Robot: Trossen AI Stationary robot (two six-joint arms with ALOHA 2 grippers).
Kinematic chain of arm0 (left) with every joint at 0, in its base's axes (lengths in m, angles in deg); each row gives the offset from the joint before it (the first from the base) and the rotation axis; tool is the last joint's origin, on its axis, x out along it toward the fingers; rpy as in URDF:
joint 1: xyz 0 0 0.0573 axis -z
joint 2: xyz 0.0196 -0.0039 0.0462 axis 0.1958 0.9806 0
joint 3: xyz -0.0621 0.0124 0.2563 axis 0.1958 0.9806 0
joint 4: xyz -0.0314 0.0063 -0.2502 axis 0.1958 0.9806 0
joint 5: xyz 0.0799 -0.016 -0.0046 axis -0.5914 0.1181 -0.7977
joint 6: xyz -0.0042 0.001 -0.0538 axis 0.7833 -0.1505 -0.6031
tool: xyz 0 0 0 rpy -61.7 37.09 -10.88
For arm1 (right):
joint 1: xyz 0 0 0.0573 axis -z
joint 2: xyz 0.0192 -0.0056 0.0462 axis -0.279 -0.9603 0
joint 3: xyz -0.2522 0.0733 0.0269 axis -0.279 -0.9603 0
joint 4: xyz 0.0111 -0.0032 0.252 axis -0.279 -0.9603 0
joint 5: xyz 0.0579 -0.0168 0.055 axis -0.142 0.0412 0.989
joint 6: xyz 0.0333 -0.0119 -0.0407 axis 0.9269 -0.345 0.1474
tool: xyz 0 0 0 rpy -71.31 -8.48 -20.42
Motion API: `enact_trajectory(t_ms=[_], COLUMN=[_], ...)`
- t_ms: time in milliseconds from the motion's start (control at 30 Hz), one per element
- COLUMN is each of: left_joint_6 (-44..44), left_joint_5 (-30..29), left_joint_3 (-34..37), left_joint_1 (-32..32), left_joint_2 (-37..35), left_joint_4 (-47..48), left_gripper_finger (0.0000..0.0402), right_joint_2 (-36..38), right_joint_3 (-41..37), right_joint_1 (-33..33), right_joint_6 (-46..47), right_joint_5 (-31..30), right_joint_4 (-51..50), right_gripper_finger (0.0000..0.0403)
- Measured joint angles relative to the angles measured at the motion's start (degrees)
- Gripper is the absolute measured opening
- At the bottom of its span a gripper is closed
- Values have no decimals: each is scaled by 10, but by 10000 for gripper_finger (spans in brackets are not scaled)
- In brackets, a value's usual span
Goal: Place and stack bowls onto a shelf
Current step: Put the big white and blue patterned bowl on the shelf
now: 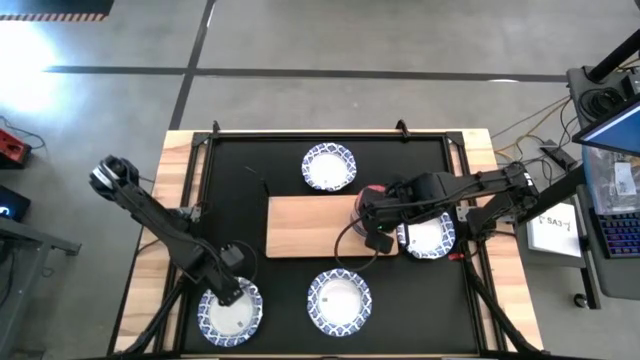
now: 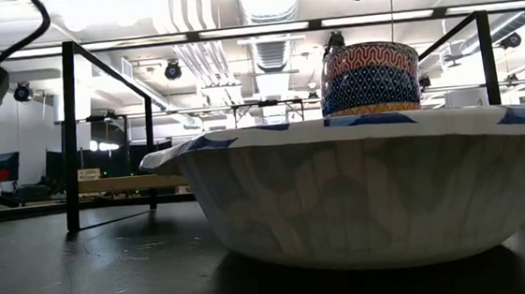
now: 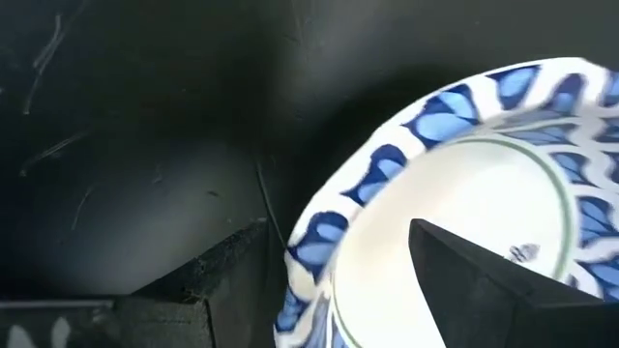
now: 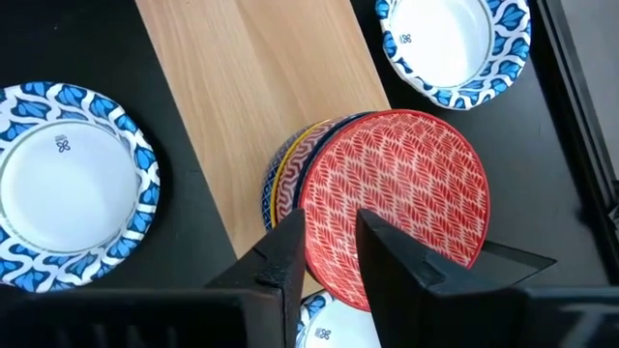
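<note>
The wooden shelf (image 1: 310, 225) lies mid-table. A stack of small bowls (image 2: 370, 77) stands on its right end, with the speckled red bowl (image 4: 397, 193) on top. My right gripper (image 4: 331, 227) hovers above the stack's near side, slightly open and empty, clear of the stack in the low view. My left gripper (image 1: 235, 290) is open at the near-left wide patterned bowl (image 1: 230, 312). One finger (image 3: 464, 275) is over its white centre and the other (image 3: 193, 280) is outside the rim (image 3: 319, 237). My left gripper's fingers stand on either side of the near-left wide bowl's rim, coming from above. I cannot tell whether they touch it.
Three more wide patterned bowls rest on the black tabletop: one behind the shelf (image 1: 329, 167), one at the near centre (image 1: 339, 303), which fills the low view (image 2: 360, 196), and one right of the shelf under my right arm (image 1: 428, 238). A black frame (image 2: 71, 134) borders the table.
</note>
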Motion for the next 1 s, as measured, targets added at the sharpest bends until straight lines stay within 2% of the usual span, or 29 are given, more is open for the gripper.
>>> enact_trajectory(t_ms=[167,267,600,800,900,1000], left_joint_6=[1,8,11,6,26,62], left_joint_5=[0,0,14,13,10,-18], left_joint_3=[5,5,2,-11,-45,-86], left_joint_1=[0,0,2,2,2,2], left_joint_2=[29,40,39,25,27,29], left_joint_4=[-38,-69,-131,-183,-184,-183], left_gripper_finger=[227,200,15,19,15,5], right_joint_2=[0,0,0,0,0,0], right_joint_3=[0,0,0,0,0,0], right_joint_1=[0,0,0,0,0,0], right_joint_6=[0,0,0,0,-2,-5], right_joint_5=[0,0,0,0,0,0], right_joint_4=[0,0,0,1,1,1], right_gripper_finger=[78,78,83,77,79,83])
